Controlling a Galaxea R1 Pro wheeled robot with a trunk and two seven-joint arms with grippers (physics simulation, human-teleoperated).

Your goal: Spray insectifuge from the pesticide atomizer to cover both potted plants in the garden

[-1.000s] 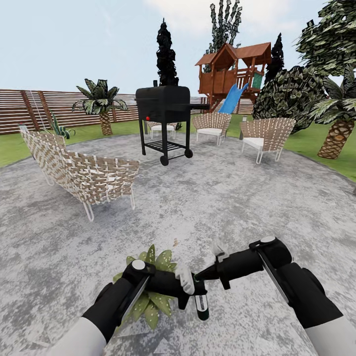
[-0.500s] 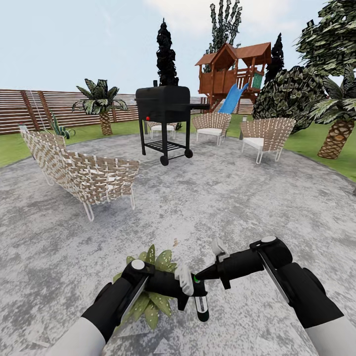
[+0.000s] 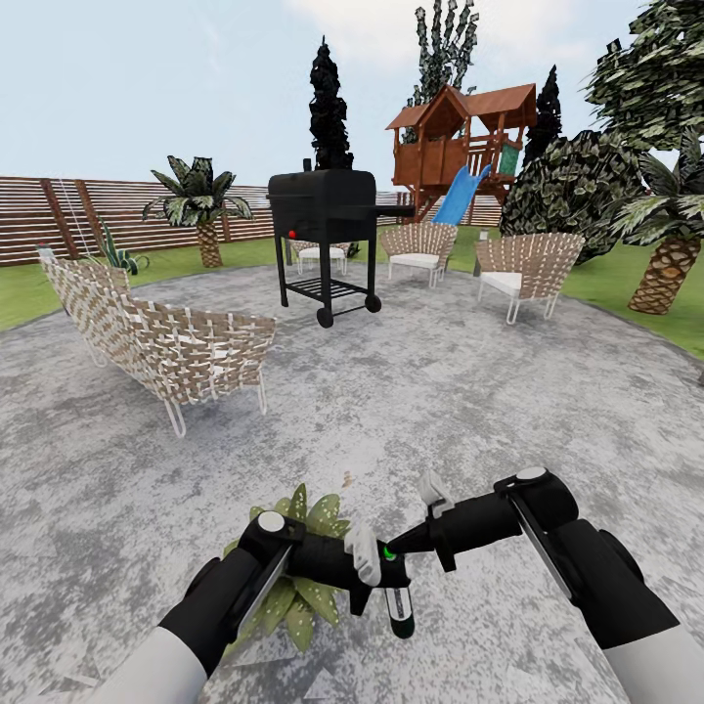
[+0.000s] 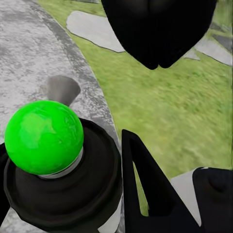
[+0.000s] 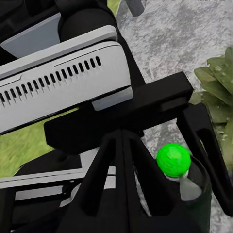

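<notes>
Since earlier frames: nothing is shifting noticeably; arms and camera are staying put.

Head view: left gripper (image 3: 376, 577) is clamping the atomizer (image 3: 398, 598), its green button up, just beside one potted plant (image 3: 293, 557) on the patio (image 3: 411, 411); right gripper (image 3: 416, 536) is close to the button, jaw state unreadable.
Left wrist view: button (image 4: 43, 137) is sitting close.
Right wrist view: fingers are closed together, the button (image 5: 173, 159) to their right.
Pickup done; cover unconfirmed, second plant is remaining.

A bright green ball (image 4: 43, 137) caps the dark round top of the pesticide atomizer (image 4: 73, 191) right beside my black finger (image 4: 145, 187). Beyond them lie green lawn (image 4: 170, 111) and mottled grey paving (image 4: 34, 53).
</notes>
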